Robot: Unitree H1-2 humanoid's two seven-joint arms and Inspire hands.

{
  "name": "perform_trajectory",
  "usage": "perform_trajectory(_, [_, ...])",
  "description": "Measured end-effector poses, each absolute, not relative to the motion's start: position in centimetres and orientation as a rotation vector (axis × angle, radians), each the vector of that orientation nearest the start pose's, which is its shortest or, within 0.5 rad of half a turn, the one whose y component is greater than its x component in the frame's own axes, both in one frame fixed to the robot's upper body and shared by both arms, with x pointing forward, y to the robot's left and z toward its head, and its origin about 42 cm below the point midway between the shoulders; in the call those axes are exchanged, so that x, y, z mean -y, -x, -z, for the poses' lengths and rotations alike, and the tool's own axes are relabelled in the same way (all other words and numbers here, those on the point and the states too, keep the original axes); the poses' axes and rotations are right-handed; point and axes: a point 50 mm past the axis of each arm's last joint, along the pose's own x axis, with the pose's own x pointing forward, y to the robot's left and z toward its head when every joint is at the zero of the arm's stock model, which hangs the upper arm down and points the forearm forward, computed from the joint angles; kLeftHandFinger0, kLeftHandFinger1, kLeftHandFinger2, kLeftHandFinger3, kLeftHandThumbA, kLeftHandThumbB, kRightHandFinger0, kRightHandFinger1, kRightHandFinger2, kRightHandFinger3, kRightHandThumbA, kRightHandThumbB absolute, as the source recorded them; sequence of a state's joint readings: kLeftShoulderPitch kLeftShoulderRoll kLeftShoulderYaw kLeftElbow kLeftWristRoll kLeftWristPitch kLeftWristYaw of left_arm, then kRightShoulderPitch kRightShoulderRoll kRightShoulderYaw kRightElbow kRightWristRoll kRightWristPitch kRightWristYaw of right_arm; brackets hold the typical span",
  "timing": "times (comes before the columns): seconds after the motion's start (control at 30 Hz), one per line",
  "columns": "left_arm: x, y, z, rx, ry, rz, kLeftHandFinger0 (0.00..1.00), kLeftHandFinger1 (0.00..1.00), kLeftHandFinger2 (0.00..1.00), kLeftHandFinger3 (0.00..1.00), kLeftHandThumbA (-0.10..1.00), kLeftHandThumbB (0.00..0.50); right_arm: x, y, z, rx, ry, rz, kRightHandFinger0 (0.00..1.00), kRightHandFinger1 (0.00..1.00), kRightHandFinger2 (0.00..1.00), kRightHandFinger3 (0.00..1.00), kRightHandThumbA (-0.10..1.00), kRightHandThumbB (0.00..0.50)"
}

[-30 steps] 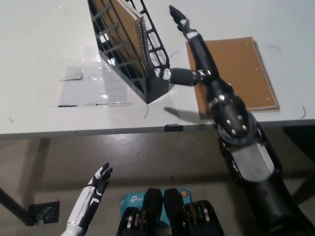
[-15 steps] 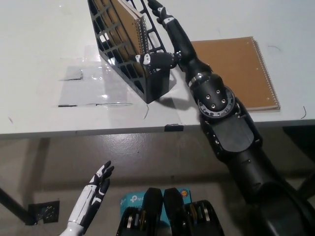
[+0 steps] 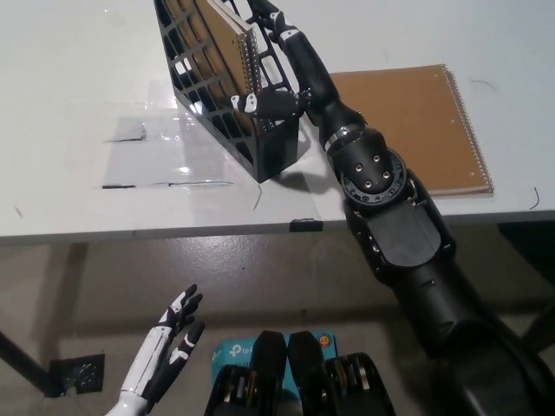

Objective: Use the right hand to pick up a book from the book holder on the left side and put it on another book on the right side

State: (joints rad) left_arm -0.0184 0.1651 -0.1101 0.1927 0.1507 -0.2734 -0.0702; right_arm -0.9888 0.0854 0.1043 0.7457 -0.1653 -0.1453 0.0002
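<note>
Where the white table [image 3: 78, 52] fills the upper part of the head view, its top is pale and glossy, catching soft reflections, with a grey patch of tape [image 3: 126, 131] and a thin dark line near the front edge [image 3: 156, 230]. Below that edge lies a dull brownish-grey floor [image 3: 260, 269], crossed at the far left by a dark table leg [image 3: 22, 360].

A black lattice book holder [image 3: 247, 130] stands tilted on the table, left of centre. Inside it leans a brown spiral-bound book [image 3: 227, 43], its wire spine facing right. Well to the right, a second brown spiral book [image 3: 425, 121] lies flat on the tabletop, its coil along the far right side.

Reaching in from the lower right, the black right hand [image 3: 282, 69] is at the holder's open right side — fingers spread, the long ones stretched up past the holder's rim beside the book's spine, the thumb [image 3: 260, 103] pointing left across the lattice wall. It has hold of nothing; whether any fingertip touches the book cannot be told.

Down at the lower left, the white left hand [image 3: 165, 351] hangs over the floor, below the table edge — fingers loosely apart, empty.
</note>
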Motion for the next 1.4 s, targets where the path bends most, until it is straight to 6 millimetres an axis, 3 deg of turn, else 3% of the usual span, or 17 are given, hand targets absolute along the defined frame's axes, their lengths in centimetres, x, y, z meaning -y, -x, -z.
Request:
perform_trajectory(0.13, [-23.3, -28.2, -6.4, 0.076, -0.311, 0.223, 1.00, 1.00, 1.00, 1.00, 0.91, 0.215, 3.5, -52.0, -30.4, 0.375, 0.220, -0.368, 1.00, 1.00, 1.00, 1.00, 1.00, 0.314])
perform_trajectory(0.4, [-23.3, -28.3, -6.4, 0.074, -0.312, 0.222, 1.00, 1.00, 1.00, 1.00, 0.93, 0.214, 2.7, -52.7, -31.3, 0.346, 0.218, -0.377, 1.00, 1.00, 1.00, 1.00, 1.00, 0.335])
perform_trajectory(0.8, [-23.2, -28.5, -6.9, 0.077, -0.312, 0.228, 1.00, 1.00, 1.00, 1.00, 0.92, 0.237, 2.2, -53.8, -30.1, 0.249, 0.230, -0.385, 1.00, 1.00, 1.00, 1.00, 1.00, 0.340])
perform_trajectory(1.0, [-23.1, -28.9, -7.2, 0.088, -0.315, 0.231, 1.00, 1.00, 1.00, 1.00, 0.92, 0.207, 2.1, -54.3, -29.5, 0.200, 0.233, -0.387, 1.00, 1.00, 1.00, 1.00, 1.00, 0.306])
perform_trajectory(1.13, [-23.1, -29.1, -7.4, 0.094, -0.317, 0.232, 1.00, 1.00, 1.00, 1.00, 0.92, 0.218, 2.1, -54.6, -29.5, 0.187, 0.228, -0.386, 1.00, 1.00, 1.00, 1.00, 1.00, 0.250])
perform_trajectory(1.17, [-23.1, -29.2, -7.4, 0.095, -0.317, 0.232, 1.00, 1.00, 1.00, 1.00, 0.91, 0.217, 2.1, -54.6, -29.5, 0.189, 0.228, -0.385, 0.71, 0.68, 0.66, 0.74, 0.91, 0.207])
perform_trajectory(1.2, [-23.1, -29.2, -7.4, 0.095, -0.317, 0.232, 1.00, 1.00, 1.00, 1.00, 0.91, 0.215, 2.1, -54.7, -29.6, 0.191, 0.229, -0.384, 0.49, 0.46, 0.54, 0.59, 0.85, 0.223])
perform_trajectory(1.23, [-23.1, -29.2, -7.5, 0.096, -0.317, 0.233, 1.00, 1.00, 1.00, 1.00, 0.91, 0.220, 2.1, -54.7, -29.5, 0.189, 0.229, -0.381, 0.02, 0.04, 0.18, 0.26, 0.54, 0.230])
perform_trajectory(1.27, [-23.1, -29.2, -7.5, 0.096, -0.317, 0.232, 1.00, 1.00, 1.00, 1.00, 0.91, 0.220, 2.1, -54.8, -29.5, 0.187, 0.227, -0.377, 0.00, 0.01, 0.10, 0.09, 0.22, 0.226])
perform_trajectory(1.3, [-23.1, -29.2, -7.5, 0.096, -0.317, 0.232, 1.00, 1.00, 1.00, 1.00, 0.91, 0.220, 2.1, -54.8, -29.5, 0.187, 0.225, -0.372, 0.00, 0.00, 0.19, 0.12, -0.07, 0.199])
perform_trajectory(1.37, [-23.0, -29.3, -7.5, 0.098, -0.317, 0.233, 1.00, 1.00, 1.00, 1.00, 0.91, 0.226, 2.3, -54.9, -29.6, 0.198, 0.215, -0.346, 0.00, 0.06, 0.32, 0.26, -0.10, 0.164])
perform_trajectory(1.4, [-23.0, -29.3, -7.6, 0.099, -0.317, 0.233, 1.00, 1.00, 1.00, 1.00, 0.91, 0.227, 2.4, -54.9, -29.6, 0.202, 0.211, -0.336, 0.00, 0.09, 0.34, 0.29, -0.10, 0.157])
